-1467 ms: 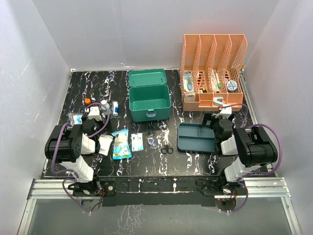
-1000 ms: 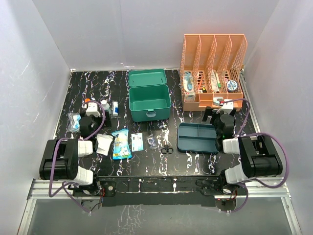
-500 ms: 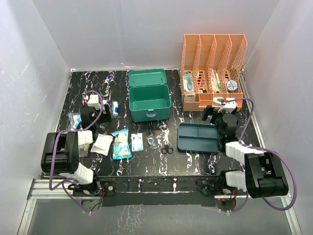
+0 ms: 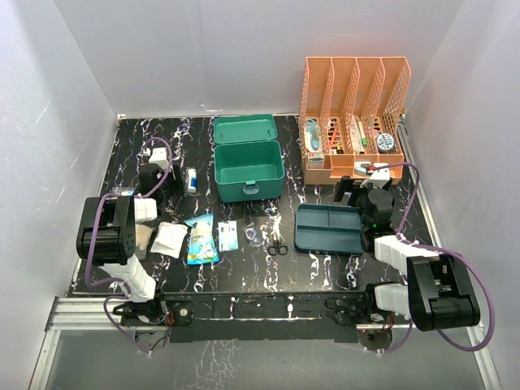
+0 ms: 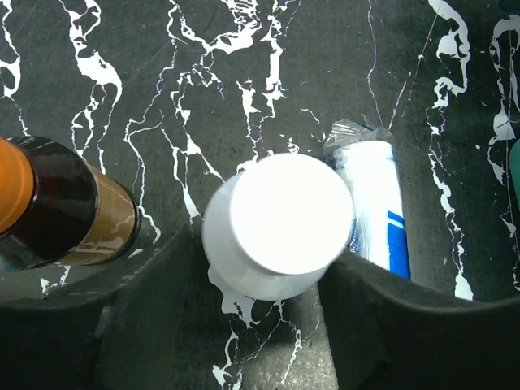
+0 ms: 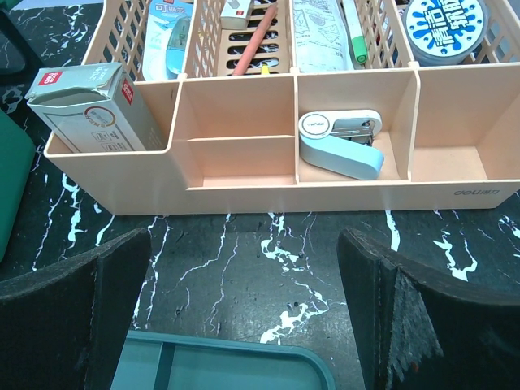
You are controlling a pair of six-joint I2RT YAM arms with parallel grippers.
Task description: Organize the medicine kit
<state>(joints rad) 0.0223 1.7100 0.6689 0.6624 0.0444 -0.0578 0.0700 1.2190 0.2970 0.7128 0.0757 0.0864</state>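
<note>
The medicine kit is a teal box with its lid open, standing at the table's back middle. My left gripper is left of the kit and is tilted well away from straight down. In the left wrist view the left gripper is open, its jaws on either side of a standing white-capped bottle. My right gripper is open and empty between the blue-grey tray and the orange rack. In the right wrist view the right gripper hovers over bare table.
A brown bottle with an orange cap and a blue-white roll flank the white bottle. A gauze packet, blue pouch, small card and scissors lie in front of the kit. The rack holds a stapler and a box.
My left gripper has moved away from the near edge and now stands over the white bottle. My right arm folded back while its gripper edged towards the rack.
</note>
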